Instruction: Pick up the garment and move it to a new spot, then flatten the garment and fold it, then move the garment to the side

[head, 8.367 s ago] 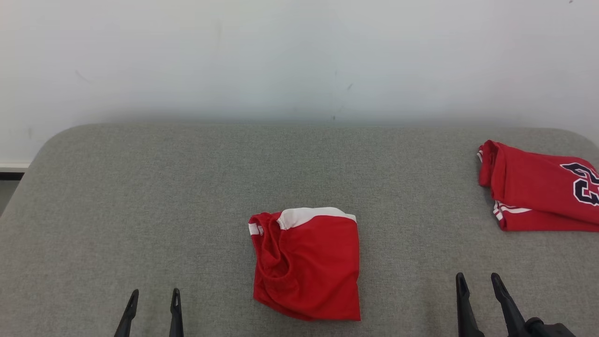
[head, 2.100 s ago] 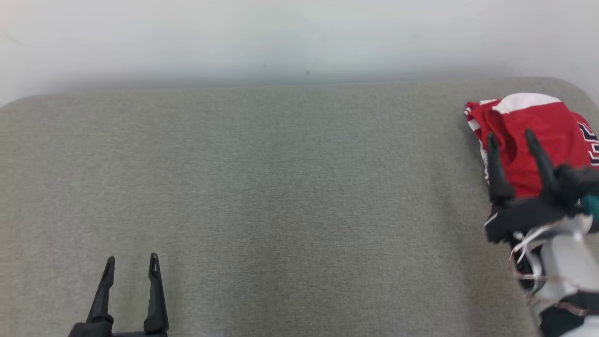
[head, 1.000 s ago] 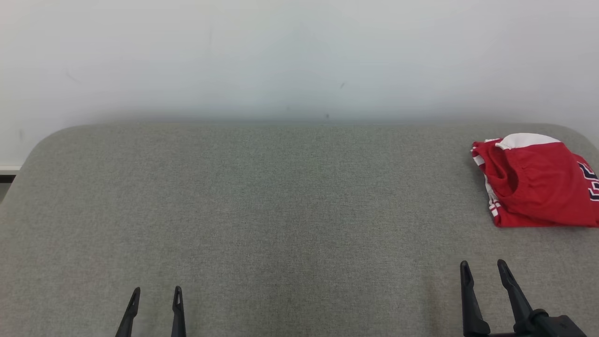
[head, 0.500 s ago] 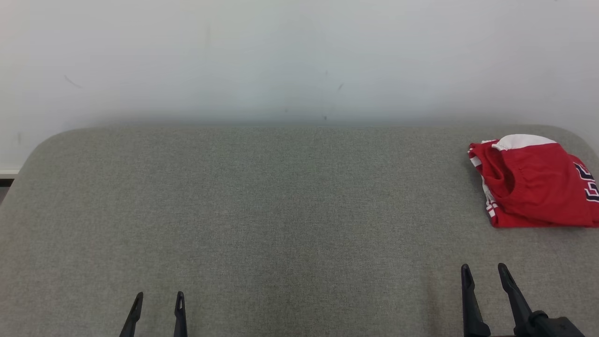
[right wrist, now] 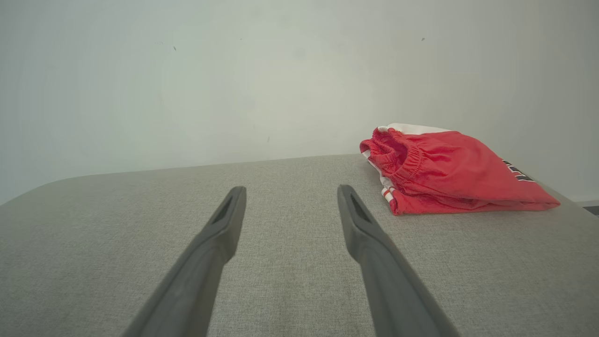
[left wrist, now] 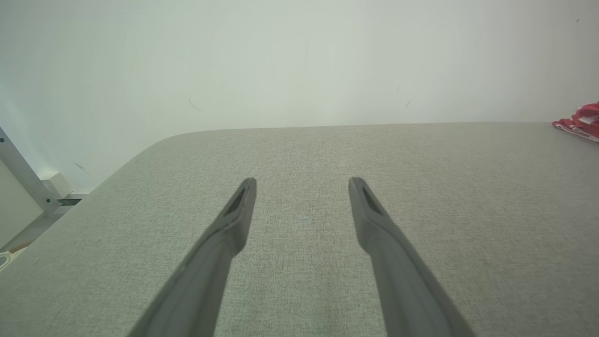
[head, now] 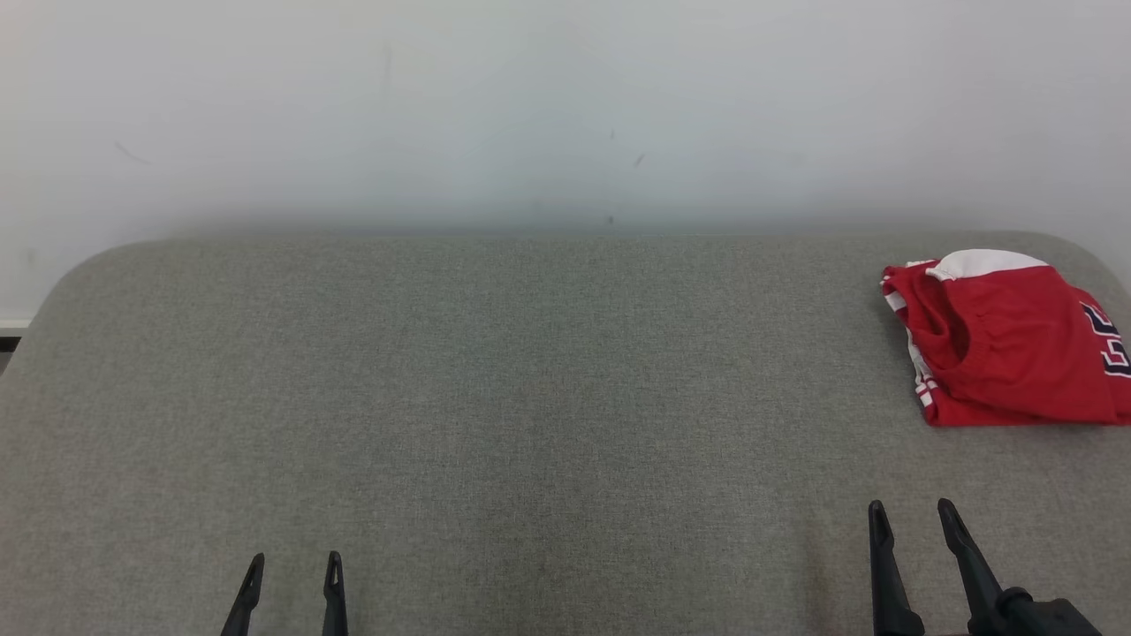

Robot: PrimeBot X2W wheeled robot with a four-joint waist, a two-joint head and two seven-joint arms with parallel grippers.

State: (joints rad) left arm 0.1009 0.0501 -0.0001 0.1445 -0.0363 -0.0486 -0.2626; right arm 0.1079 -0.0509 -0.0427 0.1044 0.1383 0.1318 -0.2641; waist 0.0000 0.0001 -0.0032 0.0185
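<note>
Folded garment (head: 1007, 353) far right, waistband facing left, long axis crosswise; left fingers (head: 250, 590), right fingers (head: 884, 565) spread.

Bare lab-like test station: grey fabric-covered table (head: 530, 397) against a scuffed white wall (head: 530, 106).

The head view's right edge cuts off the garment (head: 998, 344) and dark lettering (head: 1113, 340).

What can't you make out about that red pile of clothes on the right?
- Dark number print: in the head view it is cut by the right edge and partly covered by the folded red garment, so it is unreadable.
- Left wrist view: most of the garment lies past the right edge.
- Right wrist view: that print is tiny and half tucked under.
</note>
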